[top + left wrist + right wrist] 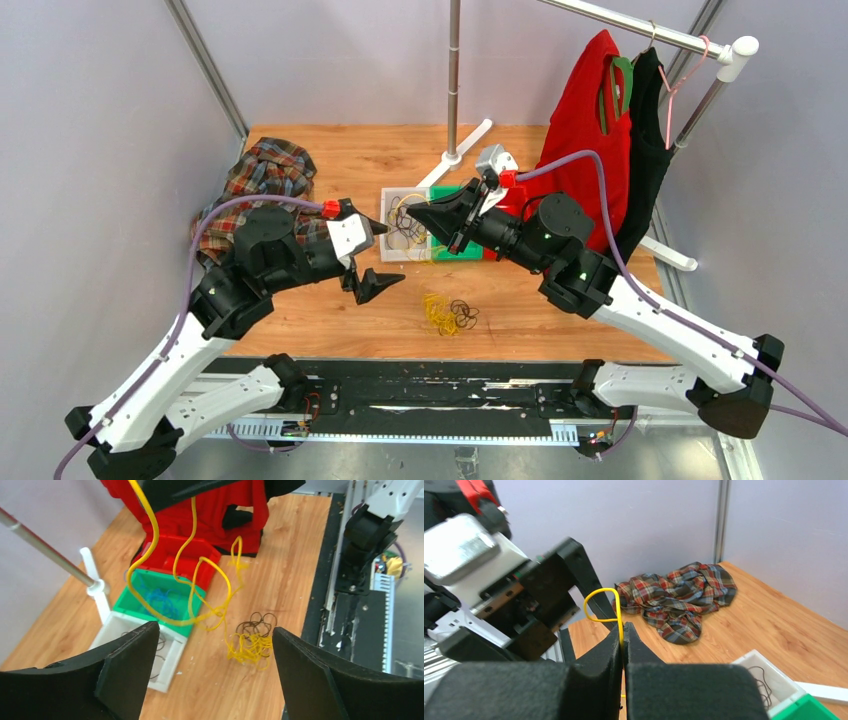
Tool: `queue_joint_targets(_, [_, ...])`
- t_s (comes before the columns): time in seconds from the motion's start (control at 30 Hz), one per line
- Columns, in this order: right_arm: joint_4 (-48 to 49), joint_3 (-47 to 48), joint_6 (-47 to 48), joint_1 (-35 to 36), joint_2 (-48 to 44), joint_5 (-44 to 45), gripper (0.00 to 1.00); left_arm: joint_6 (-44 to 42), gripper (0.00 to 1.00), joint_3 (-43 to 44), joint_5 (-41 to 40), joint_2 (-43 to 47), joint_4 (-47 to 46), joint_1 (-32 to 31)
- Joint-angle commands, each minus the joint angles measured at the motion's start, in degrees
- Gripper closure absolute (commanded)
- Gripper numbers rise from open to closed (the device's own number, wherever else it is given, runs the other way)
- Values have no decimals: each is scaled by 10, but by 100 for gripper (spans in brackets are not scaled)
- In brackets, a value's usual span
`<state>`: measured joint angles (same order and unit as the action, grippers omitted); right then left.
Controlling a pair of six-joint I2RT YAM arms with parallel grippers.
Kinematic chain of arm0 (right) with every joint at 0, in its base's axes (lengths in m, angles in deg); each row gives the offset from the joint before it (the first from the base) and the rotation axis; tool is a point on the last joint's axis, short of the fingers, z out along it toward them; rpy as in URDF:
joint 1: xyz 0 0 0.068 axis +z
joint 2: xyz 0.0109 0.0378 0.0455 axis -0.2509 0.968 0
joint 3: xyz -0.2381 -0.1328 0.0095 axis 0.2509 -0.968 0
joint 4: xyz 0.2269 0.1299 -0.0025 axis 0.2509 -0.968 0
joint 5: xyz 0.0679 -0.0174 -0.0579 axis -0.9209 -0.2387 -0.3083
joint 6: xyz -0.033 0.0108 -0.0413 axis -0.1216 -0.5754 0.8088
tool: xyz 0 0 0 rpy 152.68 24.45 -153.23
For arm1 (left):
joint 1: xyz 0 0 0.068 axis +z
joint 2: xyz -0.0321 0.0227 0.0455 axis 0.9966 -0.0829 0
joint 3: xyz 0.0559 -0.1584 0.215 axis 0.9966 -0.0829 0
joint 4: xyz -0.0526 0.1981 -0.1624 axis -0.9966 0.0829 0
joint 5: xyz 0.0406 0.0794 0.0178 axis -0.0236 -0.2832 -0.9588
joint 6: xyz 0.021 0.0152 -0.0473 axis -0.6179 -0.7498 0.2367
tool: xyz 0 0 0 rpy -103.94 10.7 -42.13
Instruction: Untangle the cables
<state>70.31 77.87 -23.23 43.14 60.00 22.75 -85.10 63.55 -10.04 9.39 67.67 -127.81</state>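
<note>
A small tangle of yellow and black cables (449, 313) lies on the wooden table; it also shows in the left wrist view (252, 641). My right gripper (412, 211) is shut on one yellow cable (622, 611), pinched between the fingertips (623, 628). That yellow cable (150, 535) hangs in long loops down to the tangle. My left gripper (372, 285) is open and empty, its jaws wide apart (214, 630), above the table left of the tangle. Blue cables (161, 599) lie in a green bin. Thin black cables (760, 679) lie in a white bin.
Three small bins stand in a row behind the tangle: white (392, 250), green (468, 249), red (175, 555). A plaid cloth (262, 172) lies at the back left. A pole stand (453, 90) and hanging red and black garments (590, 120) are at the back right.
</note>
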Motion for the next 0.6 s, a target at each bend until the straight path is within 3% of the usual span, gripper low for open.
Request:
queue_joint_targets(0.0, [34,28,-33,6,13,-38,99,67,10,-25,38,1,-75,-3])
queue_joint_targets(0.3, [83,48,-86,8,39,-79,99,144,11,-65,-26,-30,-160,-3])
queue_joint_targets(0.47, [114,46,-110,10,36,-85,99,166,19,-71,-3,-52,-181,-3])
queue_joint_targets(0.57, [116,53,-118,11,39,-85,99,208,35,-64,70,-74,-197,-2])
